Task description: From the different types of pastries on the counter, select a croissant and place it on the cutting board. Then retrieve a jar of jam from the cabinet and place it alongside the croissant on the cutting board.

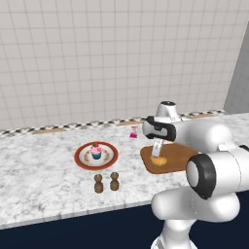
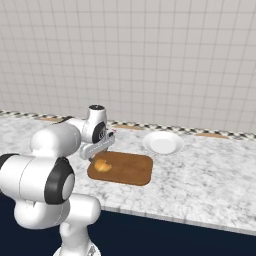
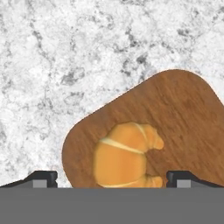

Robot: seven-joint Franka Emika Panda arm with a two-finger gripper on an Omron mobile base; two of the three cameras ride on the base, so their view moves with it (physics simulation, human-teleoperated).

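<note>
The golden-orange croissant (image 1: 158,161) (image 2: 103,165) (image 3: 124,155) lies on the left end of the brown cutting board (image 1: 177,154) (image 2: 129,170) (image 3: 183,113), near its rounded corner. My gripper (image 1: 157,153) (image 2: 98,153) (image 3: 112,177) hovers just above the croissant, open, its two fingertips (image 3: 43,177) standing wide on either side without touching it. The pink-frosted cupcake (image 1: 96,152) stays on a red-rimmed plate (image 1: 80,159) on the marbled counter (image 1: 39,170). The jar of jam and the cabinet are out of view.
Two brown shakers (image 1: 98,184) (image 1: 114,181) stand in front of the plate. A small pink bottle (image 1: 133,132) sits by the back wall, left of the board. A white dish (image 2: 162,143) rests behind the board's right end.
</note>
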